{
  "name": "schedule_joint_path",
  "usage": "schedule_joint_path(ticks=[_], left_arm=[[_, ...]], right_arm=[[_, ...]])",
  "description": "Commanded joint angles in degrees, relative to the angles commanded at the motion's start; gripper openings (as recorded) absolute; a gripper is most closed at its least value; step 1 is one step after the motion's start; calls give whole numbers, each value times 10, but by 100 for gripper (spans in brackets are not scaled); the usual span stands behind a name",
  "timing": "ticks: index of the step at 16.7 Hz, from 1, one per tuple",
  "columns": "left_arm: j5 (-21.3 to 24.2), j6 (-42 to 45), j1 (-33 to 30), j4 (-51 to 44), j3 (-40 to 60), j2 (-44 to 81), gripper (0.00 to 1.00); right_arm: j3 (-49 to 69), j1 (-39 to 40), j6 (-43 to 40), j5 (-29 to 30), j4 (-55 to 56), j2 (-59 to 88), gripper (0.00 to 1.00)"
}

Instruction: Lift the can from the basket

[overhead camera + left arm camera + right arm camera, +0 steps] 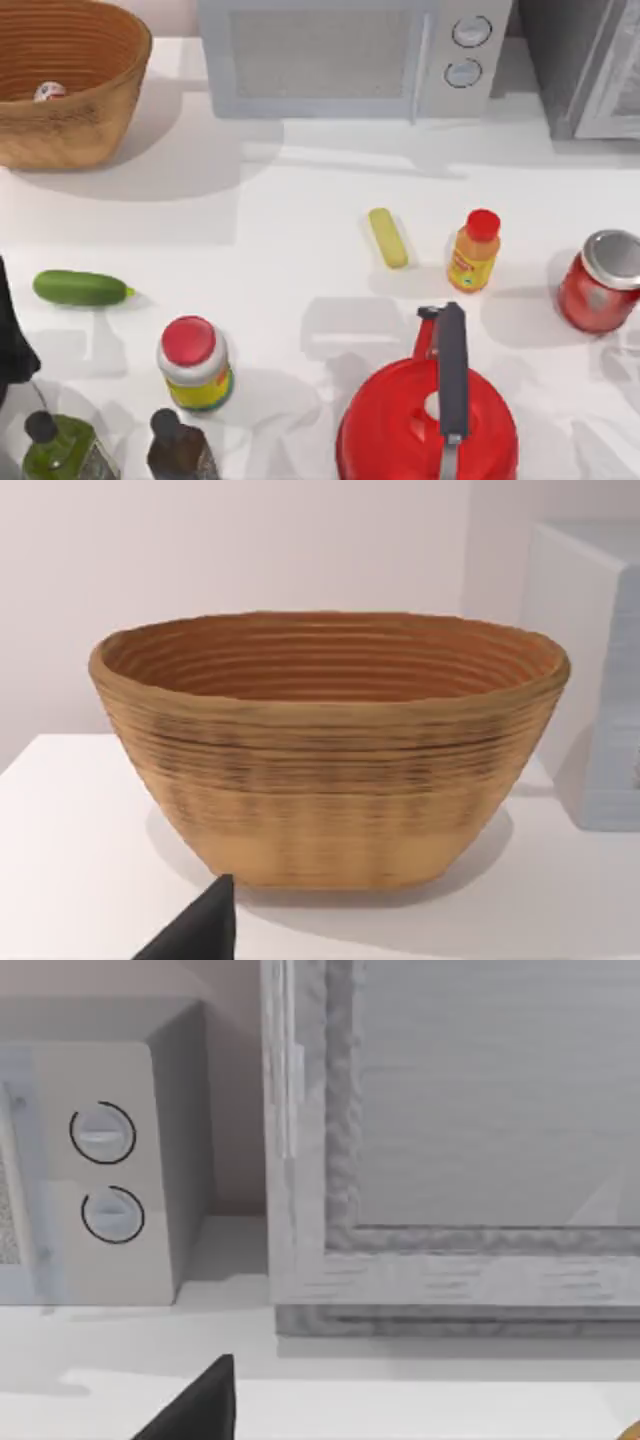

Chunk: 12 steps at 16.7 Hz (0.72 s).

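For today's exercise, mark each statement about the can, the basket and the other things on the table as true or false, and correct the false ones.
1. The can lies inside the basket. True.
2. The basket stands at the table's far right corner. False: it stands at the far left.
3. The cucumber lies on the table, outside the basket. True.
4. The red kettle stands beside the basket. False: it stands at the near edge, right of the middle.
5. The orange bottle has a red cap. True.
6. The left arm is reaching into the basket. False: it is at the left edge, well short of it.
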Motion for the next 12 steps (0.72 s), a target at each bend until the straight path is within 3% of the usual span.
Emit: schedule_joint_path(ticks=[6, 12], left_arm=[[4, 0, 1, -23, 50, 50, 100], [18, 3, 5, -120, 259, 268, 100]], right_arm=[[0, 0, 0, 0, 0, 0, 100], [0, 0, 0, 0, 0, 0, 100]])
